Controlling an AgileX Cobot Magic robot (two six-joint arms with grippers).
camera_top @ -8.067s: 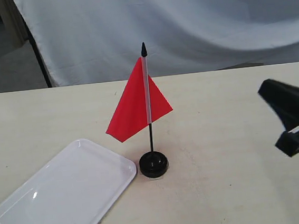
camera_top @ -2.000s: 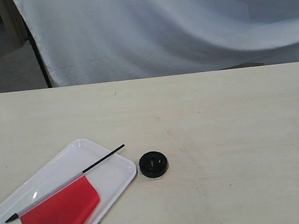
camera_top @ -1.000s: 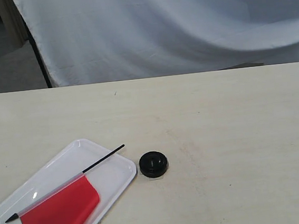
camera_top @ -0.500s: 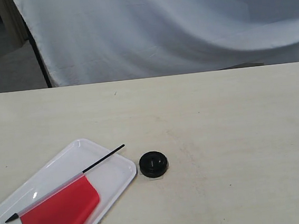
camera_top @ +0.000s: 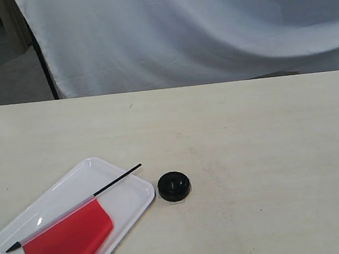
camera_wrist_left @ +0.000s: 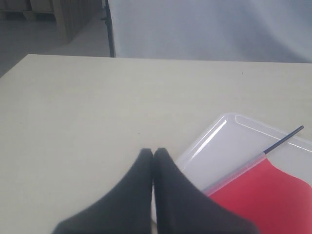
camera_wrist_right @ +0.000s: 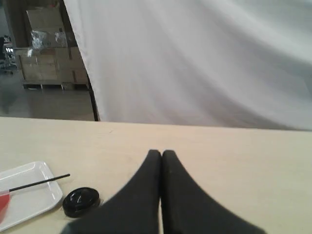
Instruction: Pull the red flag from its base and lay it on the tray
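The red flag [camera_top: 69, 241] lies flat in the tray [camera_top: 73, 184] with its pointed tip at the tray's left end. Its bare pole end juts just past the rim toward the base [camera_top: 174, 186], which sits empty on the bench [camera_top: 249, 143] just beside the tray. The task looks done. The left gripper [camera_wrist_left: 153, 154] and right gripper [camera_wrist_right: 161, 155] each have their jaws pressed together on nothing. The sound finish, I judge, is to hold both arms well clear so nothing nudges the overhanging pole. No brand, label or writing can be read
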